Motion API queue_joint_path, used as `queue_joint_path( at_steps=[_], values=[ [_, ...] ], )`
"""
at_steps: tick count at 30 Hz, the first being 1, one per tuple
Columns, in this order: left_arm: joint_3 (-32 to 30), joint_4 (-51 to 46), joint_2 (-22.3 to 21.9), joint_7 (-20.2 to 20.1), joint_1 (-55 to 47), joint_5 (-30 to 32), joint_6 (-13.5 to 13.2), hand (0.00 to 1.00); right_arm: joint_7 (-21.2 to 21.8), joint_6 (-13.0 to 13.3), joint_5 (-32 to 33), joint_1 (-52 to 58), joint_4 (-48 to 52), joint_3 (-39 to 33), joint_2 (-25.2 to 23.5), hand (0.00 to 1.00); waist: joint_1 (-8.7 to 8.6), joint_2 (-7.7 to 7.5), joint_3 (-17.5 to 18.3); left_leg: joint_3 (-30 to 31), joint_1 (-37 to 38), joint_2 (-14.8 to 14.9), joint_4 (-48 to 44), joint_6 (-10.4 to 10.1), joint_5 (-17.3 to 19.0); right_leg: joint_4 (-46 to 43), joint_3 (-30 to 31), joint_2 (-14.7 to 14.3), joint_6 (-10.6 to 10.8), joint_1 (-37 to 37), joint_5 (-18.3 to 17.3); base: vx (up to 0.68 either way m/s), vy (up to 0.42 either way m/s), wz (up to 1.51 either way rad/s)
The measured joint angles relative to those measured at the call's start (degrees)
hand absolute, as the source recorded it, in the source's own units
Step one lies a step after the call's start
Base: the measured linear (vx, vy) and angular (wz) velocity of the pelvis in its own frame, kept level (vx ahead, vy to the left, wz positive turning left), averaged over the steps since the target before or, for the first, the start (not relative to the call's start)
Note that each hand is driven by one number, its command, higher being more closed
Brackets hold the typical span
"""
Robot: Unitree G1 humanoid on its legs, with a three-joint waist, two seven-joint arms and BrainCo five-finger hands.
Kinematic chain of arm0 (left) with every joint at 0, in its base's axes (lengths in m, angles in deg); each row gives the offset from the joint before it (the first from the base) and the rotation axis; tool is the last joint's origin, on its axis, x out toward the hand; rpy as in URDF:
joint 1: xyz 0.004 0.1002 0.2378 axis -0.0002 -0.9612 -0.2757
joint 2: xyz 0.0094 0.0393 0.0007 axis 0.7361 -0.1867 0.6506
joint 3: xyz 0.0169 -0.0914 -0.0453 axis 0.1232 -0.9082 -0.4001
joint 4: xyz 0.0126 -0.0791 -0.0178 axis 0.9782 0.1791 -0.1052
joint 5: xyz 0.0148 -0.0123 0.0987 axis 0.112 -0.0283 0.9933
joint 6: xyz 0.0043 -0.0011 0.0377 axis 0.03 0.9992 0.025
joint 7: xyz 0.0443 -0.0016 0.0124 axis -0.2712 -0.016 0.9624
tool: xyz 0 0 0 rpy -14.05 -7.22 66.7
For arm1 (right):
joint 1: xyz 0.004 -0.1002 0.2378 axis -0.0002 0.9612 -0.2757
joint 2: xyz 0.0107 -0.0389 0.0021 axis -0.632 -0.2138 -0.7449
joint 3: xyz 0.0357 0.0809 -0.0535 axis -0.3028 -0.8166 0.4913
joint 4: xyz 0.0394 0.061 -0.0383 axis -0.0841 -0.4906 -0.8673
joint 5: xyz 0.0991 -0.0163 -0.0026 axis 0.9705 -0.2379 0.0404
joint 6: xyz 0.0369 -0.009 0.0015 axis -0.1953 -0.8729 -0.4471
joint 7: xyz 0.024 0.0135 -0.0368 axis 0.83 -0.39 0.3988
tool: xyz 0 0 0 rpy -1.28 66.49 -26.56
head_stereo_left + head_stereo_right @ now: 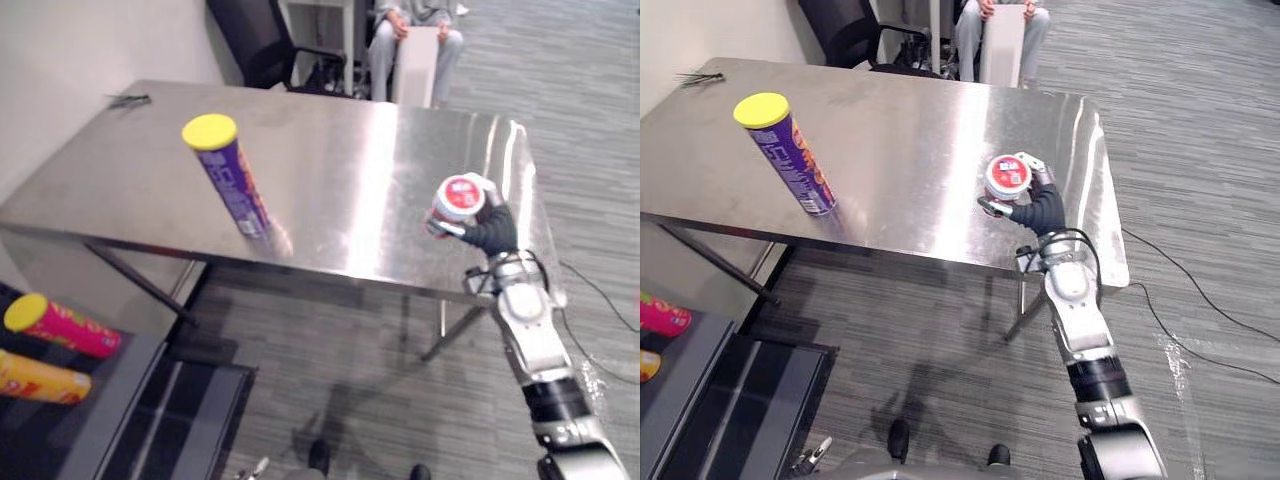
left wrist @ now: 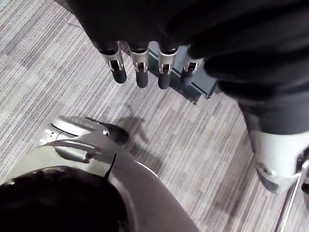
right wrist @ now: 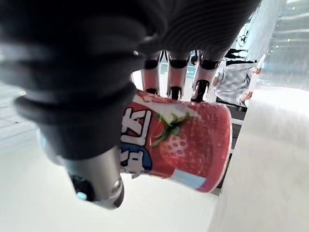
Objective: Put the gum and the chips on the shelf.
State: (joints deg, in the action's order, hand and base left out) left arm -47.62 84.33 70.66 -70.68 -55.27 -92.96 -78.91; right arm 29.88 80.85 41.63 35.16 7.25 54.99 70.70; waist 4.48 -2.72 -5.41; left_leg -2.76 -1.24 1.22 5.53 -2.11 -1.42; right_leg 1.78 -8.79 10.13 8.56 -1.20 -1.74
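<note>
A tall purple chips can (image 1: 236, 186) with a yellow lid stands on the steel table (image 1: 350, 150), towards its front left. My right hand (image 1: 490, 229) is at the table's front right, shut on the gum tub (image 1: 458, 199), which has a red and white lid. In the right wrist view the tub (image 3: 179, 143) shows a strawberry picture, with fingers (image 3: 174, 76) curled over it and the thumb beside it. The tub is held up off the table. My left hand (image 2: 140, 70) hangs over the carpet with its fingers straight and nothing in it.
A dark shelf unit (image 1: 112, 398) stands low at the left, with a pink can (image 1: 66, 328) and a yellow can (image 1: 42, 379) standing on it. A person (image 1: 414, 40) sits behind the table beside a black chair (image 1: 255, 38). A small dark object (image 1: 129, 99) lies at the table's far left corner.
</note>
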Motion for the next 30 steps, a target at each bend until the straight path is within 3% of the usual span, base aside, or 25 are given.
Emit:
queue_joint_path(
  at_steps=[13,19,23,26,30],
  values=[
    [-0.1,0.6,0.1,-2.1,-1.6,0.0,0.0,0.00,3.1,1.0,3.8,17.6,8.0,-10.5,0.2,1.00,-2.14,0.33,4.4,-0.3,0.4,0.2,0.0,-0.1,-0.1,-1.6,0.7,0.0,-0.3,0.7,-1.0,-0.02,-0.008,-0.02],
    [-1.7,0.6,-0.3,-2.7,-2.6,-0.2,0.0,0.00,4.0,1.0,4.0,20.5,9.9,-15.4,-3.3,1.00,-2.83,0.37,5.6,0.2,1.7,0.5,0.0,-0.3,-0.2,-5.3,0.7,0.0,-0.7,1.0,-3.0,-0.01,-0.004,0.02],
    [-2.1,0.5,-0.3,-3.7,-2.8,-0.3,0.0,0.00,4.2,1.1,4.0,21.2,10.7,-16.4,-5.0,1.00,-2.83,0.10,5.6,0.7,2.5,0.5,-0.2,-0.5,-0.3,-9.0,0.3,0.3,-1.1,1.6,-5.1,-0.03,-0.016,0.09],
    [-2.1,0.4,0.1,-3.8,-2.4,-0.5,0.0,0.00,4.1,1.1,4.4,21.3,10.7,-15.3,-5.7,1.00,-2.81,-0.47,4.7,2.6,-0.5,0.3,-6.5,-1.1,1.7,-14.2,-1.0,1.1,-1.8,2.8,-7.7,-0.05,-0.028,0.28],
    [-1.6,-0.6,-0.2,-3.7,-0.4,-0.5,-0.1,0.00,4.2,1.1,5.9,18.6,10.2,-11.2,-5.7,1.00,-2.58,0.93,2.9,9.8,-7.5,0.8,-12.5,-2.3,1.4,-18.3,-7.0,0.3,-3.6,5.0,-9.2,-0.13,-0.073,0.74]
  ],
)
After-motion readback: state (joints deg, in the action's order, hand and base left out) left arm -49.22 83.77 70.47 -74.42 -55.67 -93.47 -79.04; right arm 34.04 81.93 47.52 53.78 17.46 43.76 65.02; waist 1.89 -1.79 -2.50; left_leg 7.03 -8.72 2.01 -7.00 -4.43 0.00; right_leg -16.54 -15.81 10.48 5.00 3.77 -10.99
